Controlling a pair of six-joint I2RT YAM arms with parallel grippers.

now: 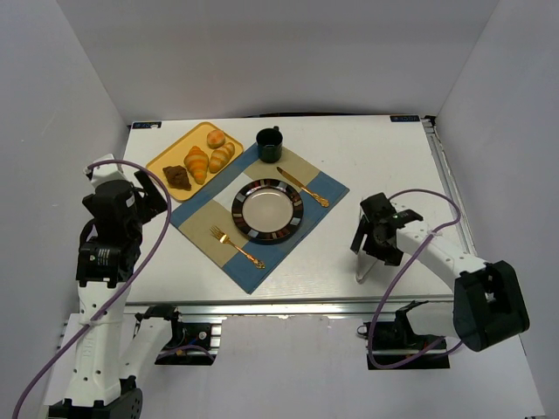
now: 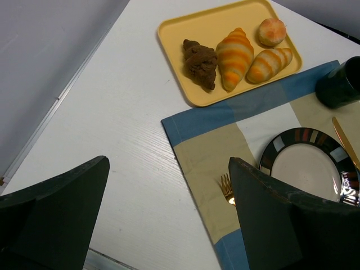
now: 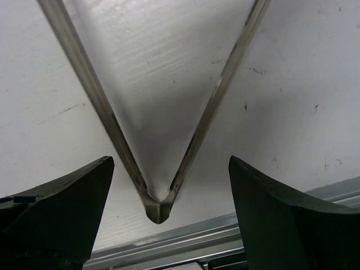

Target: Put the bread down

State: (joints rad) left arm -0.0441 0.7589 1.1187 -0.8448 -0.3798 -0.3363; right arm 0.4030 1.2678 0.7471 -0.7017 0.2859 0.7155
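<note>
So we're right at the start of this one, nothing's been picked up yet. The bread (image 2: 235, 56), the ridged orange croissant, sits on the yellow tray (image 2: 185, 28) at the far left of the tabletop (image 1: 384, 166). It's squeezed between a dark chocolate pastry (image 2: 201, 63) and a smaller striped croissant (image 2: 269, 64), with a little round bun (image 2: 271, 31) behind them. From the left wrist view it looks like it's touching or nearly touching both neighbours. The left gripper (image 2: 169, 162) hangs above bare tabletop near the left edge, well apart from the tray, jaws spread wide and nothing in them. The right gripper (image 3: 171, 160) is over on the other side, also spread wide. It's moving low over a pair of metal tongs (image 3: 154, 208) lying flat near the front edge, with the hinge end between the fingers and neither finger touching it. The striped plate (image 1: 297, 209) on the blue-and-tan placemat (image 1: 323, 188) has nothing on it, and we'd guess that's where the croissant is meant to go. Our read is that we're in the tool pickup step. Next, the right gripper would need to close around the tongs near the hinge without squashing the arms shut. Then it's a long reach across to the tray, and the croissant has to come out without dragging the smaller croissant or the chocolate one along.
</note>
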